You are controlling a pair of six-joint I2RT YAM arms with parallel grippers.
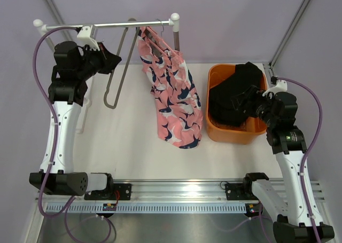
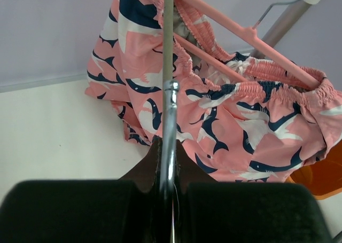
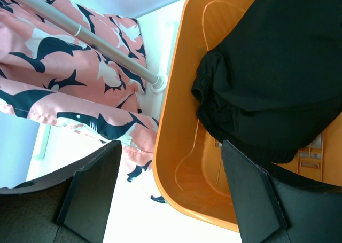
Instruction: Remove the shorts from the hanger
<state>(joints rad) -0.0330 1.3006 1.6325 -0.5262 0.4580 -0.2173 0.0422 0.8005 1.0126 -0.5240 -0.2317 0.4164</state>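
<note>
The left gripper (image 2: 170, 188) pinches a thin metal rod (image 2: 169, 120), the shark-print shorts (image 2: 256, 131) hanging on their pink hanger (image 2: 240, 32) just beyond its fingertips and to the right, while the right gripper (image 3: 171, 165) stands spread over an orange bin (image 3: 181, 93) holding a black garment (image 3: 278, 67)

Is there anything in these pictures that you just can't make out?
Left wrist view: where the left gripper pinches the metal rod; dark, blurred, cut off by the bottom edge.
Left wrist view: how the shorts fasten to the pink hanger; bunched waistband covers it.
Right wrist view: part of the floor of the orange bin; black garment covers it.
</note>
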